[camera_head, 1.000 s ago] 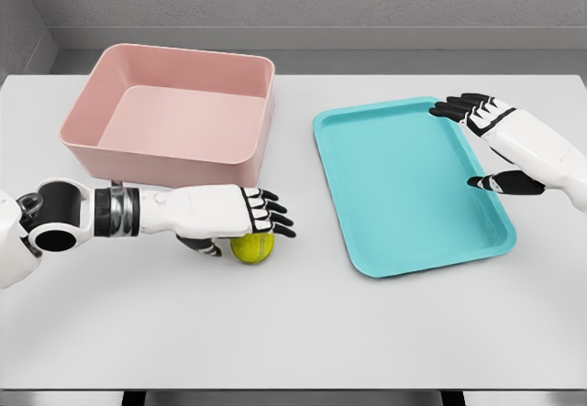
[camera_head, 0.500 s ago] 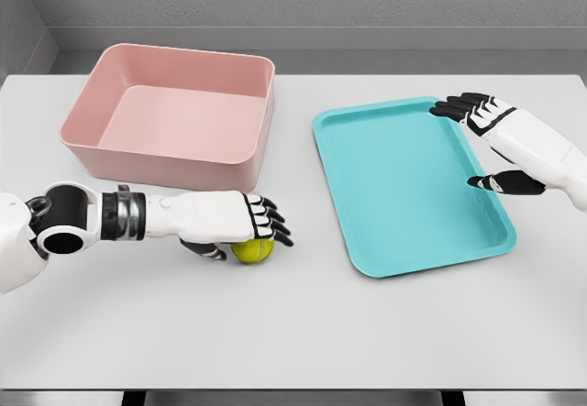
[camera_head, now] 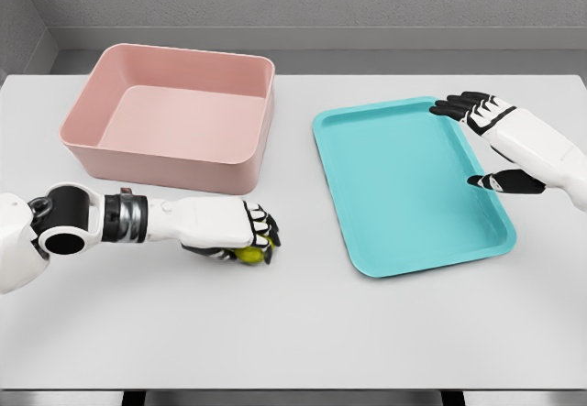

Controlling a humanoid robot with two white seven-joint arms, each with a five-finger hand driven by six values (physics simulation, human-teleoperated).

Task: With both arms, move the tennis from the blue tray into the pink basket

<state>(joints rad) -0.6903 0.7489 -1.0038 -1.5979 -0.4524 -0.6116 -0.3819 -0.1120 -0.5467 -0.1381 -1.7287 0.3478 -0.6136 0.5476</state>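
Note:
The yellow-green tennis ball (camera_head: 249, 255) lies on the white table in front of the pink basket (camera_head: 165, 163), mostly covered by my left hand (camera_head: 253, 239). That hand's fingers are curled down around the ball, with only a sliver of it showing beneath them. The blue tray (camera_head: 404, 186) sits to the right with nothing in it. My right hand (camera_head: 477, 140) hovers over the tray's far right rim, fingers spread and holding nothing.
The pink basket stands at the back left with nothing inside. The white table (camera_head: 293, 333) stretches toward the front edge. A grey wall runs behind the table.
My left hand has lowered onto the ball and its fingers have curled around it, hiding most of it. The right arm has not moved.

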